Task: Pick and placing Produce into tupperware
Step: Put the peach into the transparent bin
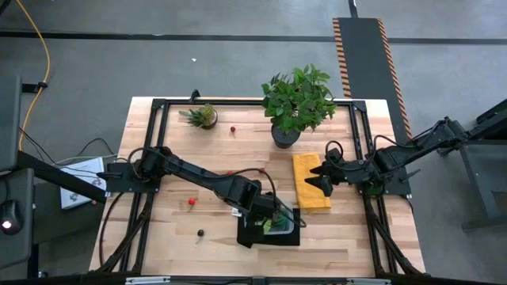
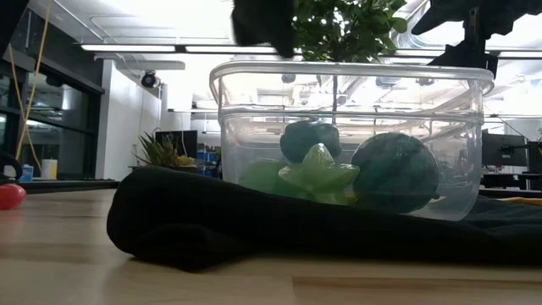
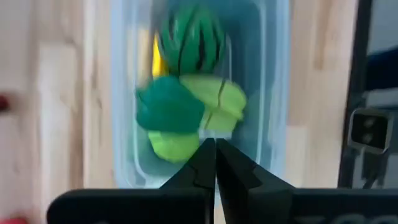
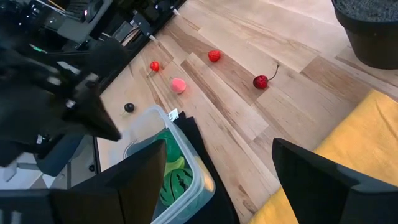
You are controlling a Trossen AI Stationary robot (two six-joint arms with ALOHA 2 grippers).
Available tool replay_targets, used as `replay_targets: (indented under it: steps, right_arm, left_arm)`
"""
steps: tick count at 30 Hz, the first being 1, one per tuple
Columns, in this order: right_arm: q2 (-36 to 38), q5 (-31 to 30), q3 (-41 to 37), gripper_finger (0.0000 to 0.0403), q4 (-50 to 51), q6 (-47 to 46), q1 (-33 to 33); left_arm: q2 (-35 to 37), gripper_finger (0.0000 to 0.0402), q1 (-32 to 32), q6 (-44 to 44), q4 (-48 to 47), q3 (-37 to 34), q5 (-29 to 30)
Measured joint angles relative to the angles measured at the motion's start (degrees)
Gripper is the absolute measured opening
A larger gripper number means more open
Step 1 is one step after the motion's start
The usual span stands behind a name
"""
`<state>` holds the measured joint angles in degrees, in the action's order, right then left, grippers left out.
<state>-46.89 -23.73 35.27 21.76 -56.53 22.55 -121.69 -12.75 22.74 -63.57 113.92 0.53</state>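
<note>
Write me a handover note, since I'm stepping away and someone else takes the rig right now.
Left gripper: shut, empty, above the clear plastic rectangular tupperware on the black mat.
Right gripper: open, empty, waiting over the yellow cloth.
Done: several green toy produce pieces lie in the tupperware, one dark-striped.
Left: pink piece, three red pieces and a small dark piece remain on the wooden table.

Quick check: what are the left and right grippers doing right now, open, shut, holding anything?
Left gripper: shut, empty, over the tupperware with produce inside.
Right gripper: open, empty, over the yellow cloth.
</note>
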Motion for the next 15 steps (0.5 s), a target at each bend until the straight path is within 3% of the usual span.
replay_targets:
  steps: [11, 15]
  right_arm:
    - [0.0, 0.0, 0.0, 0.0282, 0.0, 0.0, 0.0]
    - [0.0, 0.0, 0.0, 0.0282, 0.0, 0.0, 0.0]
  left_arm:
    - [0.0, 0.0003, 0.0, -0.9, 3.7, 8.0, 9.5]
    - [0.1, 0.0003, 0.0, 0.3, 3.7, 9.5, 9.4]
